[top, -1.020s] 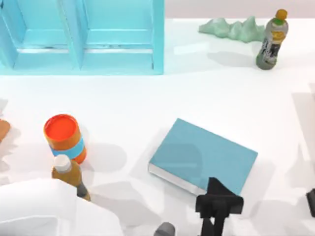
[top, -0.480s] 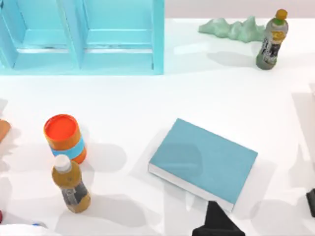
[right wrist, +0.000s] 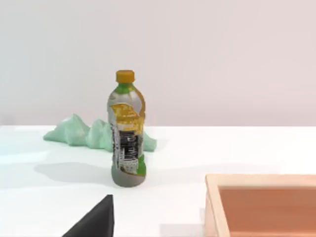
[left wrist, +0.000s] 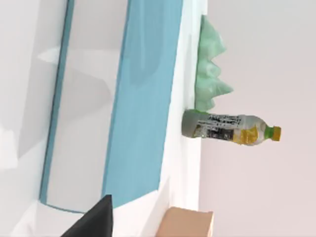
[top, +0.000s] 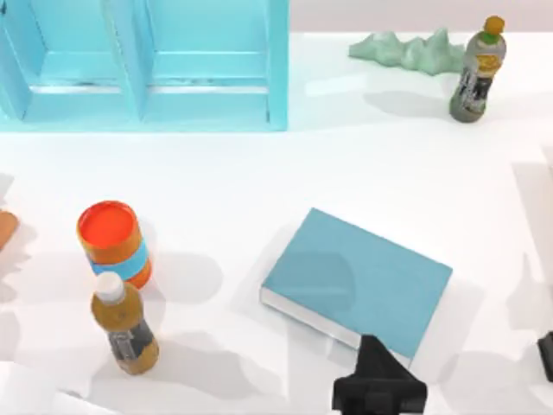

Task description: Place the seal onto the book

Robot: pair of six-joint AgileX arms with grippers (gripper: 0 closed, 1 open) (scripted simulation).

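Observation:
The teal-blue book (top: 359,284) lies flat a little right of the table's middle, turned at an angle, with nothing on its cover; it also shows in the left wrist view (left wrist: 143,98). My left gripper (top: 378,391) hangs at the book's near edge, by the table's front. A small orange-brown shape (top: 3,228) is cut off at the left edge; it may be the seal, but I cannot tell. My right gripper (top: 546,356) is parked at the right edge.
A turquoise shelf unit (top: 147,65) fills the back left. An orange canister with a blue band (top: 112,244) and a brown bottle (top: 127,327) stand at the left. A yellow-capped bottle (top: 476,69) and a mint-green lump (top: 406,50) occupy the back right; a wooden box (right wrist: 261,205) shows in the wrist views.
My left gripper pulled back from over the book's near edge toward the table's front. The white arm bulk at the front left withdrew, uncovering the brown bottle.

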